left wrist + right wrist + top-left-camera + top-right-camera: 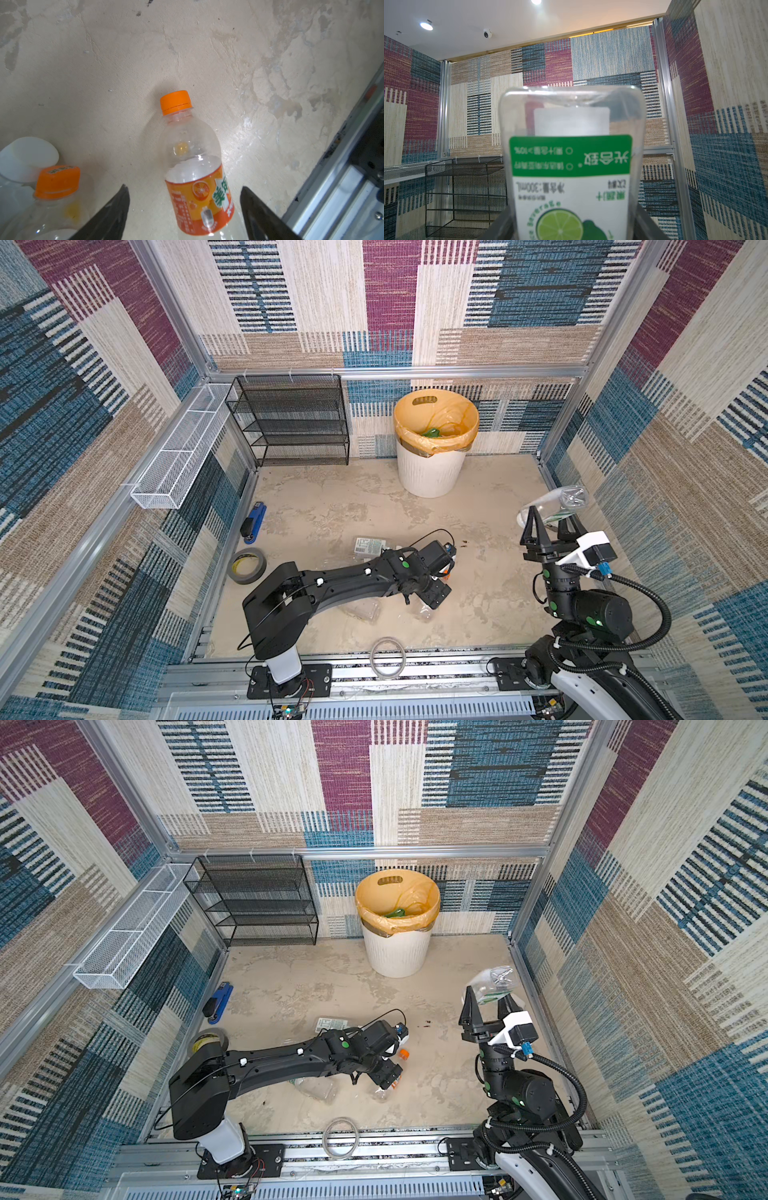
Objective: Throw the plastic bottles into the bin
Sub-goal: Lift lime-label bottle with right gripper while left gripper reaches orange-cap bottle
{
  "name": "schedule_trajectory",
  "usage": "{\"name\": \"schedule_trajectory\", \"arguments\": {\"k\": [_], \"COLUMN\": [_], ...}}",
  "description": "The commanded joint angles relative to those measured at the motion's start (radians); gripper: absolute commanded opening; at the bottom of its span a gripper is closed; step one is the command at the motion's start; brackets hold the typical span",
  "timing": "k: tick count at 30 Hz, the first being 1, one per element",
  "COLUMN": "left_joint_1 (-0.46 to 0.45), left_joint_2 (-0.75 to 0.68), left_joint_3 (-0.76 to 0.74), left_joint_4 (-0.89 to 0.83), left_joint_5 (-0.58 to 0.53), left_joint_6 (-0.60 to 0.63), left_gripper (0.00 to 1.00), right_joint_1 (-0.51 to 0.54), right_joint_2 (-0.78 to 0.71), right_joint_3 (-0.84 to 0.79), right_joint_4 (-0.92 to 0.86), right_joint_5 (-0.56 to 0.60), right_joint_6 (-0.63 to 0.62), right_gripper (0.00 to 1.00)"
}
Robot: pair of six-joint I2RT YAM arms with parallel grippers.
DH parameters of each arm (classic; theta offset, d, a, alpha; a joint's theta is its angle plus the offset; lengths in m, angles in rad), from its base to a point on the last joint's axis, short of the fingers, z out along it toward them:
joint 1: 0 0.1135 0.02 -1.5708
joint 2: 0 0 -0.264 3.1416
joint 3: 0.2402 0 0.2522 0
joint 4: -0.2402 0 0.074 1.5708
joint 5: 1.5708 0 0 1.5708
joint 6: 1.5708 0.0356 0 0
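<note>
the right pincer [550, 517] is raised high above the surface [332, 506] and is closed on the lime-label bottle [571, 166]. the bottle is gripped across its labelled body, and its flat base sticks out beyond the fingertips, away from the wrist. it is probably held so high so that it can be carried over the rim of the bin [430, 472]. the bin stands well apart from this pincer, far ahead of it and toward its left side. a green bottle [431, 432] is already seen inside the orange bag, so a part of the task is judged as done.

the left pincer [184, 188] is kept low over the surface, with its jaws wide. the orange-label bottle [193, 158] lies flat on the surface between the two jaws and is touched by neither. its orange cap points ahead, past the fingertips. the jaws are placed on both sides of the label, most likely because the body there is even and gives a firm hold once the jaws are closed.

a second orange-capped bottle [56, 182] lies just outside one jaw. it is near enough that it could be pushed when the grip is made.
</note>
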Motion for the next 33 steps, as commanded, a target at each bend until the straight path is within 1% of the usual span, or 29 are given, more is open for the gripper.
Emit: {"name": "schedule_trajectory", "arguments": {"k": [1, 16, 33], "left_joint_1": [0.000, 0.000, 0.000], "left_joint_2": [0.014, 0.043, 0.022], "left_joint_3": [0.016, 0.004, 0.008], "left_joint_4": [-0.010, 0.002, 0.015], "left_joint_5": [-0.011, -0.006, -0.015], "left_joint_6": [-0.023, -0.024, -0.009], "left_gripper": [0.84, 0.84, 0.84], "right_joint_1": [0.001, 0.000, 0.001], "right_joint_2": [-0.013, -0.017, -0.003], "right_joint_3": [-0.001, -0.008, -0.013], "right_joint_4": [-0.008, -0.014, -0.012], "right_joint_5": [0.022, 0.015, 0.014], "right_joint_6": [-0.004, 0.002, 0.006], "right_gripper": [0.64, 0.64, 0.64]}}
